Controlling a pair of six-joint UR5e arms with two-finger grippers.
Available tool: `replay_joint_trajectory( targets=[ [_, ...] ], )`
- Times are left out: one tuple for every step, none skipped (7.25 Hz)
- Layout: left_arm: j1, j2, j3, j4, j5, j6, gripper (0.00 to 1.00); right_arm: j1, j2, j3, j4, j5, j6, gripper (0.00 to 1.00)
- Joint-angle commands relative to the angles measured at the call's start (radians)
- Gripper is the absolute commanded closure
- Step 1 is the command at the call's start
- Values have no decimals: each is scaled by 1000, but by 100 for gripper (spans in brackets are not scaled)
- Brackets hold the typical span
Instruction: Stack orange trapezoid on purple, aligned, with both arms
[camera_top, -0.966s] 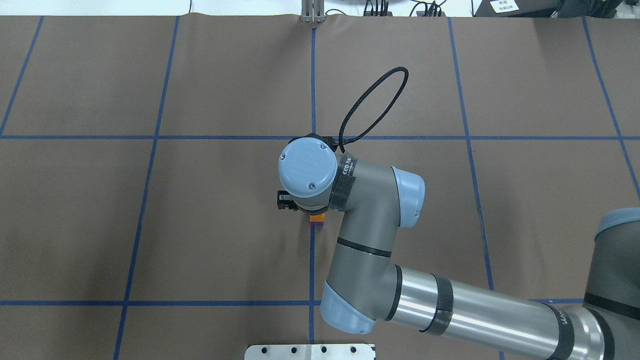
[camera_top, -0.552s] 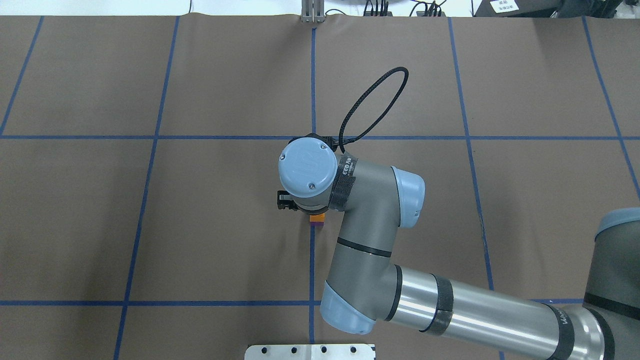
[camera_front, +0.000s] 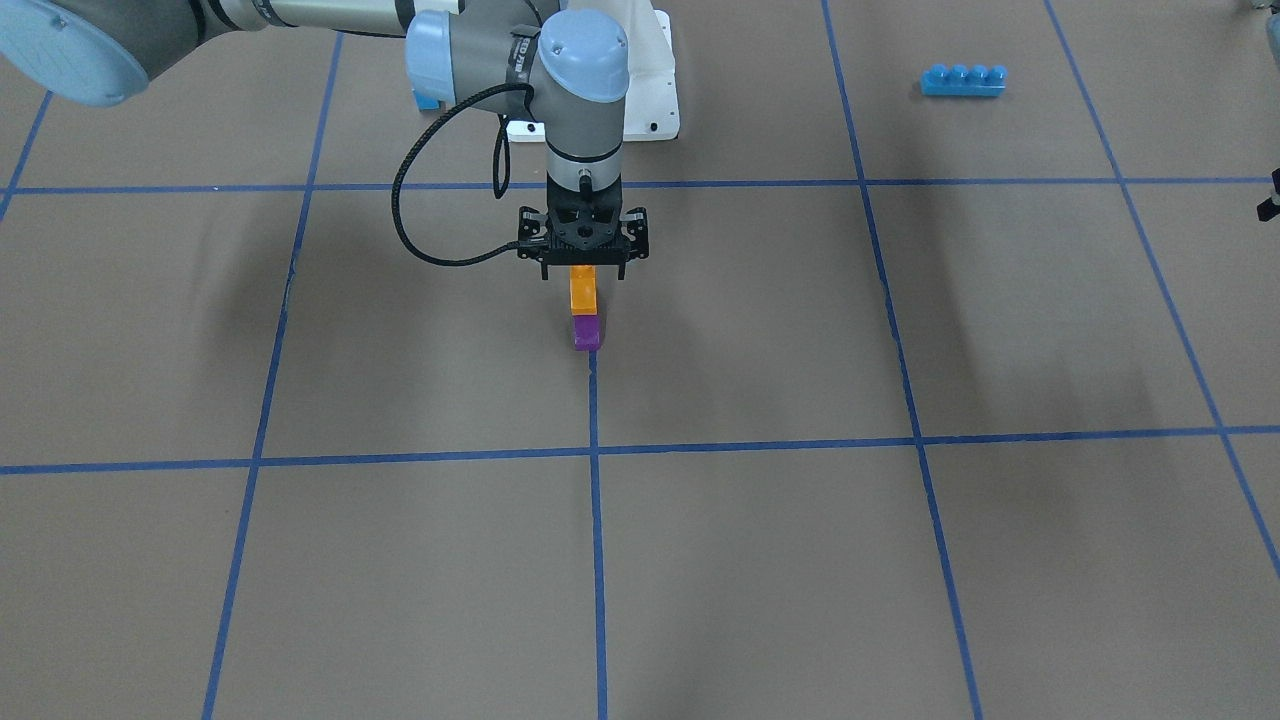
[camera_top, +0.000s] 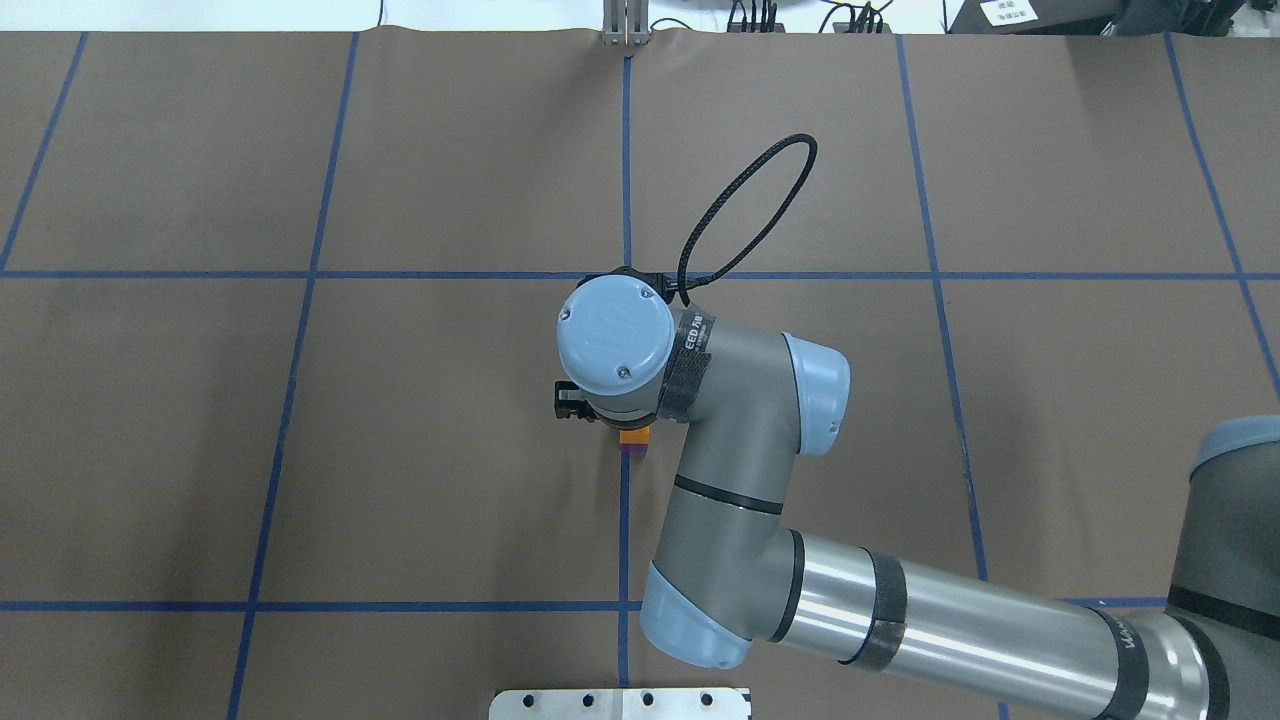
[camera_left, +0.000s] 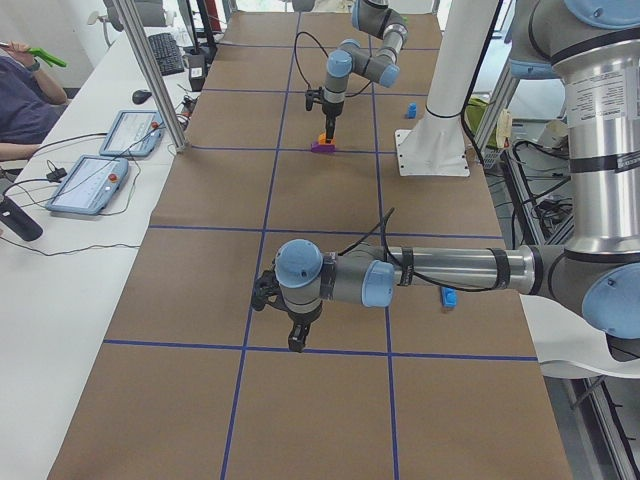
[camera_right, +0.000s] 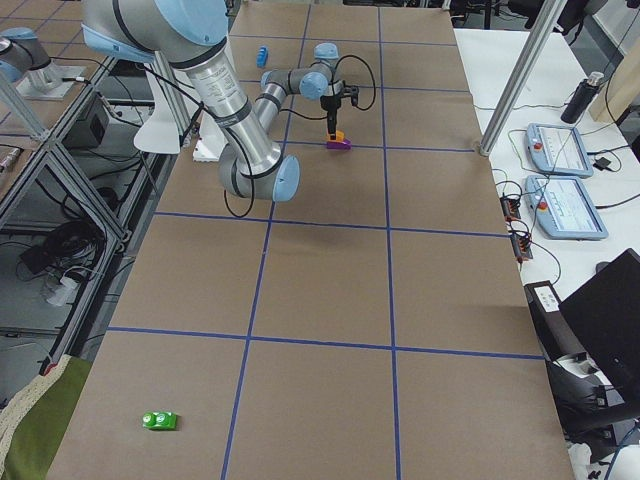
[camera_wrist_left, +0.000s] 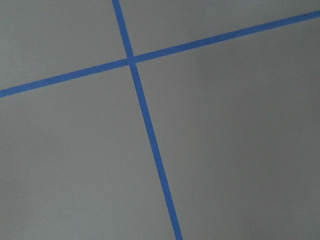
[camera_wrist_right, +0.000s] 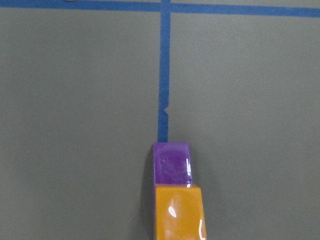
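While the orange trapezoid (camera_front: 582, 290) sits on the purple (camera_front: 586, 332), right gripper (camera_front: 583, 274) hangs just over it, jaws fully open; left gripper (camera_left: 296, 342) well apart, likewise fully open.

The right gripper (camera_front: 583, 272) blocks the orange trapezoid (camera_front: 583, 292) from above (flanks unobstructed).

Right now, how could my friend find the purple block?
Find the grey robot arm over the brown table. Under its gripper two little blocks stand stacked on a blue line. The purple block is the bottom one, under the orange block.
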Motion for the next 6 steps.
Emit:
replay_joint_trajectory(
  targets=[
    [0,0,0,-2,3,-1,0,-10,-202,105,197,15,-79,0],
    [0,-1,0,-2,3,-1,0,-43,-199,98,195,9,-78,0],
    [0,-1,-5,-2,3,-1,0,-156,-205,-16,188,-87,-84,0],
    [0,-1,-11,-2,3,-1,0,-239,-214,-168,195,-161,-110,0],
    [0,-3,-9,-2,4,-1,0,-334,-174,-336,253,-216,-213,0],
    [0,-6,-11,-2,4,0,0,-349,-182,-359,261,-85,-418,0]
  ],
)
